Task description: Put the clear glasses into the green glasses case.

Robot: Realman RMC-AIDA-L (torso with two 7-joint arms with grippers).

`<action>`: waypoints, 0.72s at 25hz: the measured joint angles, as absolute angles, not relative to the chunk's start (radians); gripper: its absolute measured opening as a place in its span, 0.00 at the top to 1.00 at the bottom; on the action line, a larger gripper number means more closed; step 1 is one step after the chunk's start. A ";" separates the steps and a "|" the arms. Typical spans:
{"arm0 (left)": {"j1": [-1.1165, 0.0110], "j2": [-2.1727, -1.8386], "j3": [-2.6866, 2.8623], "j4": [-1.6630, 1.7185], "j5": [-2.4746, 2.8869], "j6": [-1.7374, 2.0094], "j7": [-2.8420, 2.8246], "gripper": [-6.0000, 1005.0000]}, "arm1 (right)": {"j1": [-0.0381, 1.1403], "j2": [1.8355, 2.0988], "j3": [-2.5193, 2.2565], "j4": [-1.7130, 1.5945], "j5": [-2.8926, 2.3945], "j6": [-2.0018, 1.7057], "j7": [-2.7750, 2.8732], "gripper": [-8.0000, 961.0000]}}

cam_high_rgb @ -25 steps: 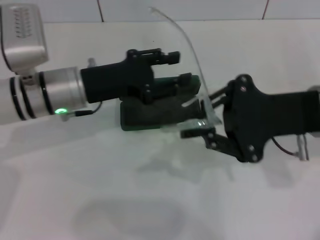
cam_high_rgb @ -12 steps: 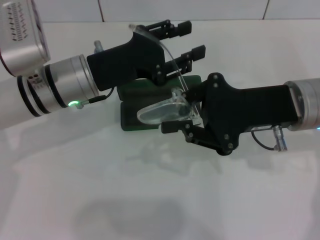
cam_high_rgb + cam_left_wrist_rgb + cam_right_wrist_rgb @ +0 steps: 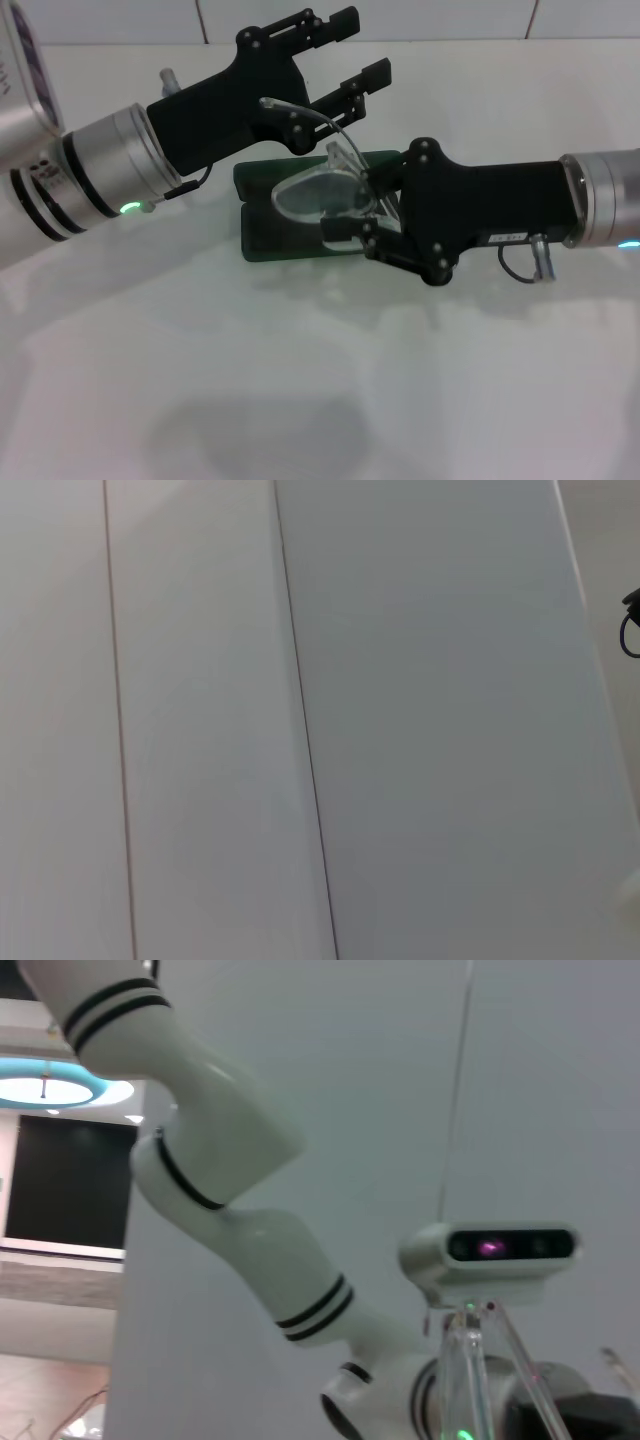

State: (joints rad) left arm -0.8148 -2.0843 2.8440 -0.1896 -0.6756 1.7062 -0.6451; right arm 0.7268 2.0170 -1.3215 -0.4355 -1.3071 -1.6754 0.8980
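Observation:
The green glasses case (image 3: 290, 240) lies open on the white table (image 3: 300, 400), in the middle of the head view. Just above its right half hang the clear glasses (image 3: 318, 196), lens tilted toward the case, one thin arm arcing up and left. My right gripper (image 3: 352, 212) comes in from the right and is shut on the glasses at their right end. My left gripper (image 3: 362, 48) hovers above and behind the case, open, holding nothing; the thin arm passes over the base of its lower finger. In the right wrist view a clear glasses arm (image 3: 468, 1360) stands close to the lens.
A tiled white wall (image 3: 400, 18) runs behind the table. The left wrist view shows only pale panels (image 3: 300, 720) with seams. The right wrist view looks at my left arm (image 3: 230, 1210) and its wrist camera (image 3: 495, 1250).
My right gripper has carried the glasses left to above the case and turned them flatter. My left gripper has lifted off the case, up and back.

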 joint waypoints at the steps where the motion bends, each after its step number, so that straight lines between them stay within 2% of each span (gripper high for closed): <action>1: -0.813 -2.084 2.844 -0.189 -0.677 1.709 -0.641 0.44 | 0.726 2.017 -1.316 -0.435 -1.307 -1.667 0.903 0.87; 18: -0.814 -2.081 2.844 -0.196 -0.660 1.710 -0.637 0.45 | 0.727 2.014 -1.287 -0.439 -1.307 -1.579 0.954 0.87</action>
State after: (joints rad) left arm -0.8142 -2.0806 2.8440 -0.1959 -0.6599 1.7104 -0.6366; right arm 0.7272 2.0138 -1.2869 -0.4390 -1.3066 -1.5792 0.9540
